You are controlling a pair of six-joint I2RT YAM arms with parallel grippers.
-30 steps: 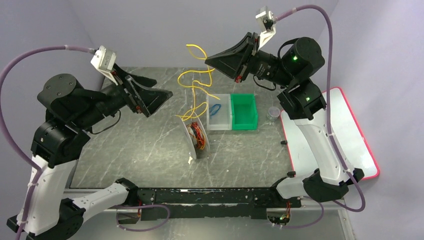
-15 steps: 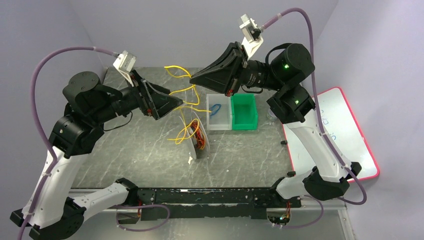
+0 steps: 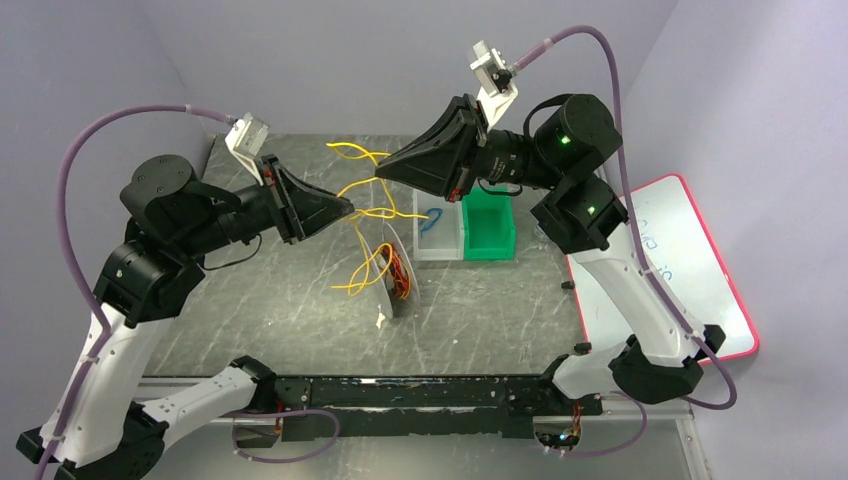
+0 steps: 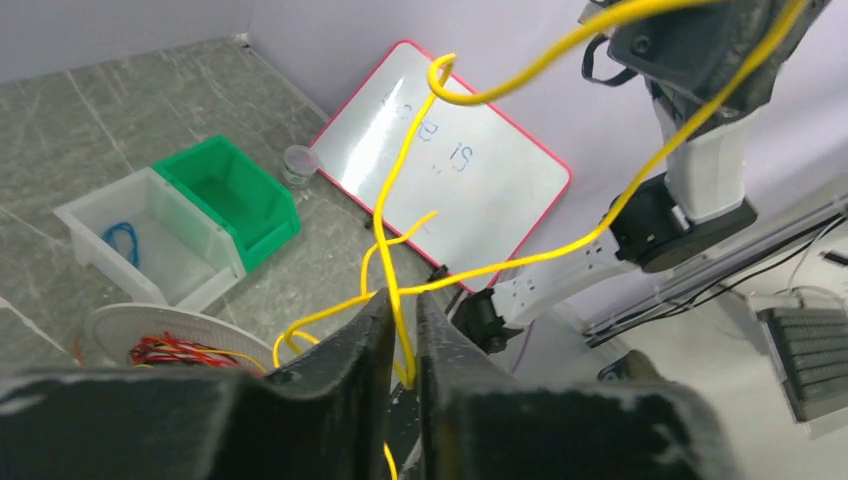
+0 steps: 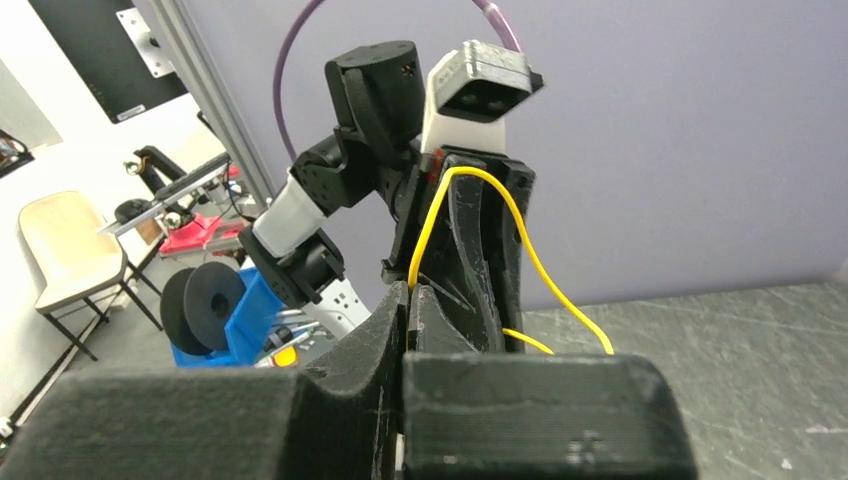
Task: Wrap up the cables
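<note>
Reddish wires [image 3: 399,280] lie coiled in a tilted white dish [image 3: 383,295] on the counter [image 3: 280,300]. Above it, the left end effector [image 3: 347,208] pinches the yellow cable [image 3: 390,213]. Farther back, the right end effector [image 3: 382,170] is pressed together on the same cable, probably to stretch a span for looping.

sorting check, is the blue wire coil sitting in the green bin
No, the blue wire coil lies in the translucent white bin next to the green bin.

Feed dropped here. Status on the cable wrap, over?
Left gripper narrow around yellow cable, grip unconfirmed. Right gripper shut on it. No obstruction seen.
</note>
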